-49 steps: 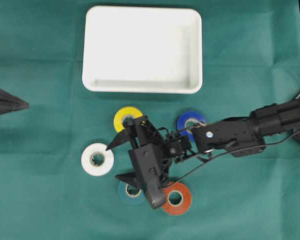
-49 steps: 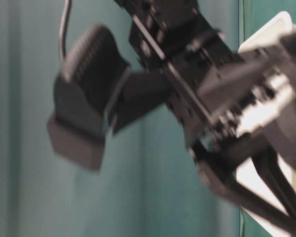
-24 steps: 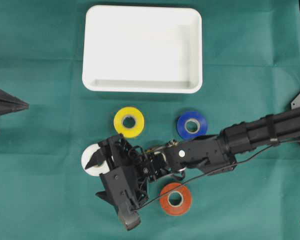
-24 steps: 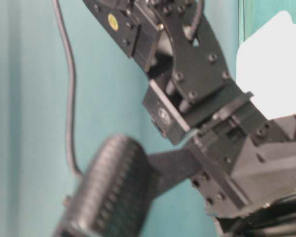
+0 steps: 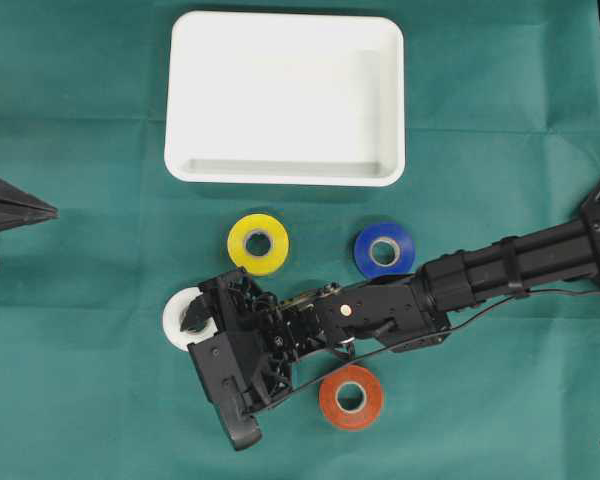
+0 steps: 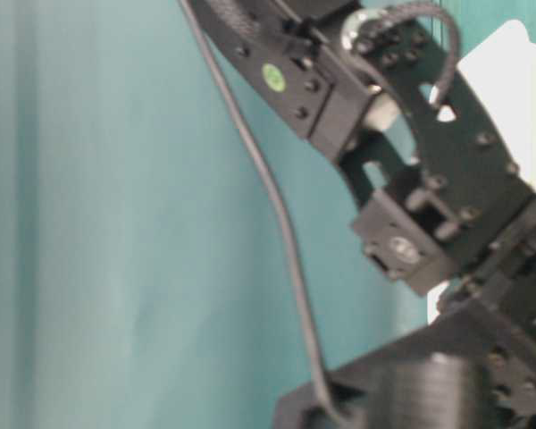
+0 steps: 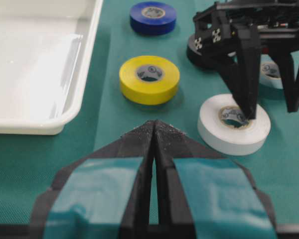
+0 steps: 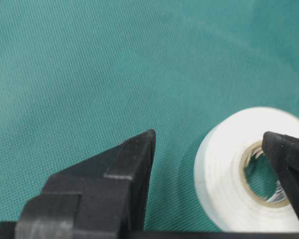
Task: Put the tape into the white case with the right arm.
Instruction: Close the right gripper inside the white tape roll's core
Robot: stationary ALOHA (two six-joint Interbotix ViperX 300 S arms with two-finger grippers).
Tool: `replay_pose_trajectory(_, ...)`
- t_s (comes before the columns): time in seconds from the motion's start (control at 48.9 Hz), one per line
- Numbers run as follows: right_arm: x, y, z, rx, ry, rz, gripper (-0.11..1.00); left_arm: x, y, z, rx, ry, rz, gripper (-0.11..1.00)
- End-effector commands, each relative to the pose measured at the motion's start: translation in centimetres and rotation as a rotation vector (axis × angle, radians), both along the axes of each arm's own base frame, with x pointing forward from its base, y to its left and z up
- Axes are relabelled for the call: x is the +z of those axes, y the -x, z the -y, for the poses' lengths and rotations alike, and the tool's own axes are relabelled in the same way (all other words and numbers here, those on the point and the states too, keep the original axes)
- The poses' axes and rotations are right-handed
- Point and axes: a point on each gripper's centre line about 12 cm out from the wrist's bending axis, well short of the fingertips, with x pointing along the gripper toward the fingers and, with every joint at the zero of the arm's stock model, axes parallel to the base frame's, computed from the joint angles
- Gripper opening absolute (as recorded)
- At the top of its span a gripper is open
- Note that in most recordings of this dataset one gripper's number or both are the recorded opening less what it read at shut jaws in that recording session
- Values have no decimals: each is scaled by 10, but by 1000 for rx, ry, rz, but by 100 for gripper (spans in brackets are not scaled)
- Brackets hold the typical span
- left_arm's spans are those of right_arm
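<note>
- White tape roll lies flat on the green cloth of the bench, well short of the white case, with the right claw poised over it
- One pointed black finger sits over the roll's cardboard core, the other outside the wall toward the teal roll; the jaws stand wide and hold nothing
- I judge the roll light and stiff, a smooth vinyl ring that could skid on the cloth; pinching its wall between core and outer face looks the surest hold
- Yellow roll and blue roll lie between the white roll and the case; an orange-red roll lies on the near side of the right arm
- Case is a shallow glossy plastic tray with rounded corners and a raised rim, nothing in it
- Left claw, black with teal bands, rests with its tips pressed together, well apart at the left edge
</note>
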Motion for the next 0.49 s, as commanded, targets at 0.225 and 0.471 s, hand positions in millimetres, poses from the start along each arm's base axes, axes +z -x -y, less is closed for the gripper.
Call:
replay_pose_trajectory(0.225, 4, -4, 9, -62, -33, -32, 66, 3, -1, 0, -4, -3, 5, 0)
replay_pose_trajectory(0.471, 4, -4, 9, -63, -34, -33, 53, 3, -1, 0, -4, -3, 6, 0)
